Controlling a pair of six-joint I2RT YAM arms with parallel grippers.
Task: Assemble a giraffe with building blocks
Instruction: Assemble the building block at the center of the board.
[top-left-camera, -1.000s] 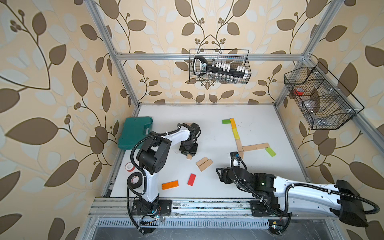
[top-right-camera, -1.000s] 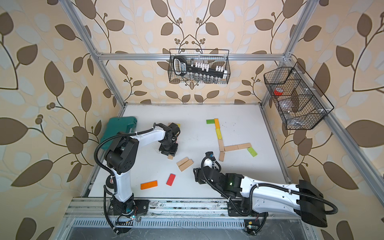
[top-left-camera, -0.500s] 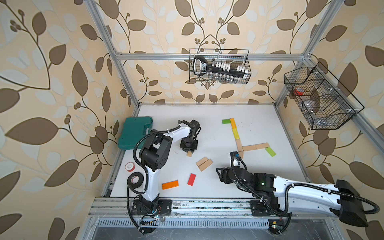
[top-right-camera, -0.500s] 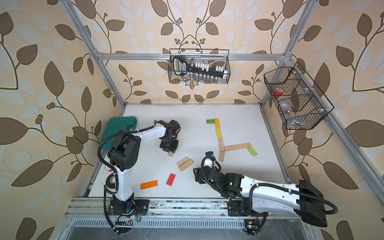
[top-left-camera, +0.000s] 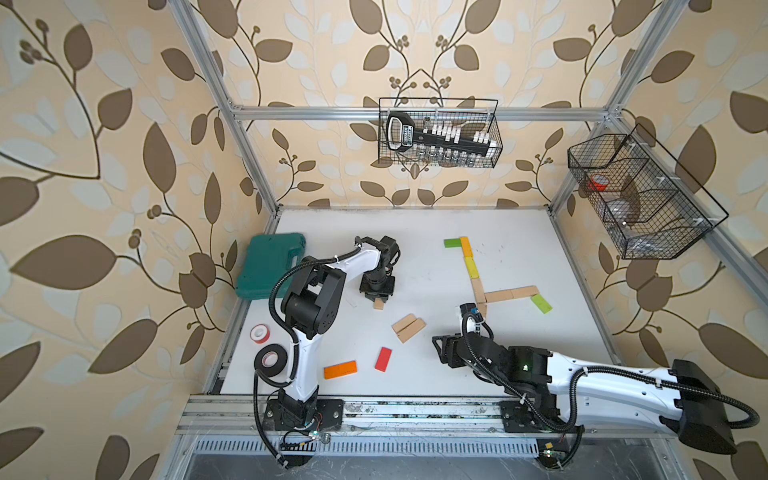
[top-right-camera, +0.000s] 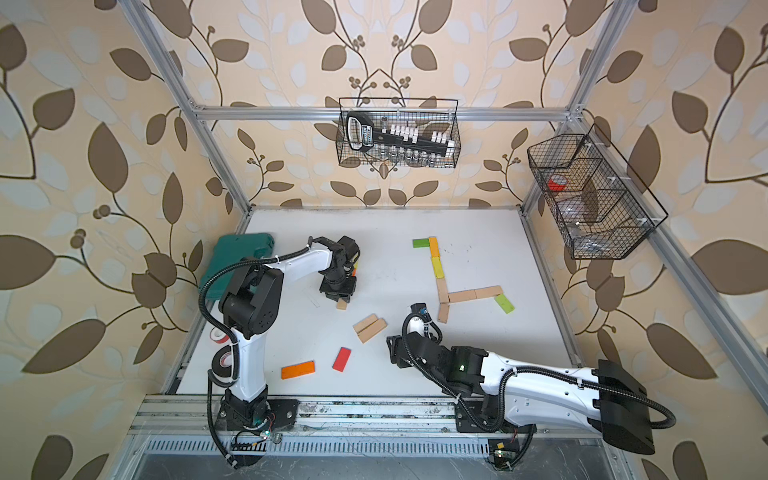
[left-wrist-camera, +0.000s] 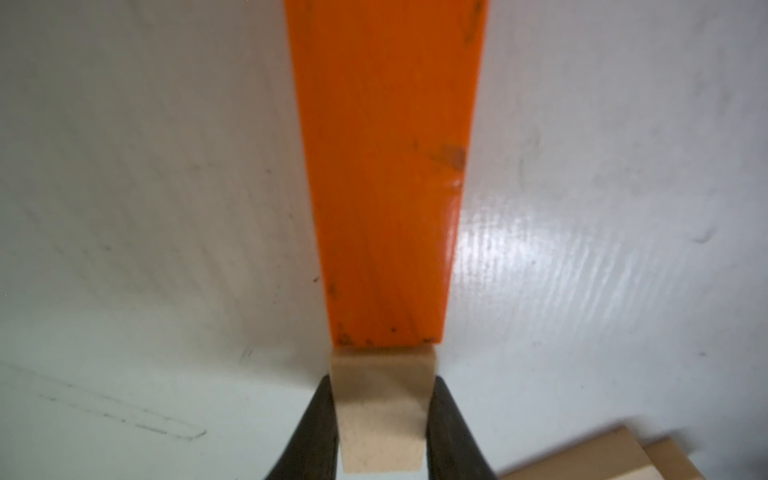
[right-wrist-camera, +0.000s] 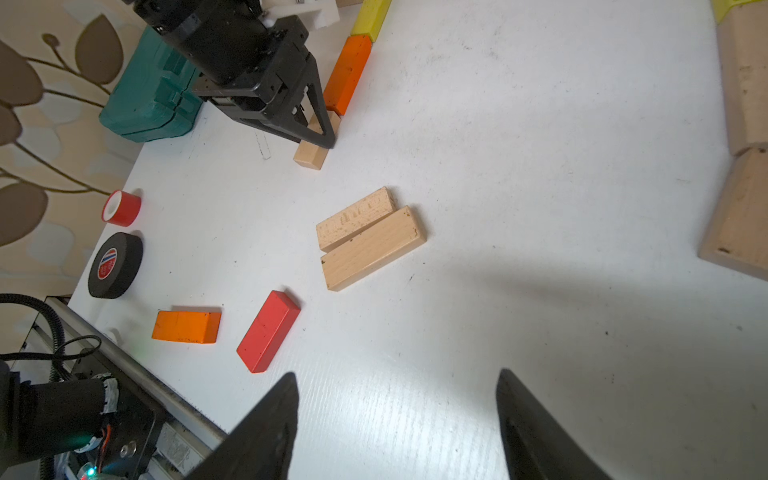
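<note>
beige block (left-wrist-camera: 382, 419) | orange block (left-wrist-camera: 386, 166) | red block (right-wrist-camera: 268, 330) | green case (top-left-camera: 270, 266)

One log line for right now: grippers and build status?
left gripper: shut on beige block | right gripper: open, empty | giraffe: partly built, flat on table

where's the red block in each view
Both top views: red block near the table's front edge.
Left wrist: not in it.
Right wrist: red block between front orange block and beige pair.
Landmark: the front orange block, beside it in all three.
</note>
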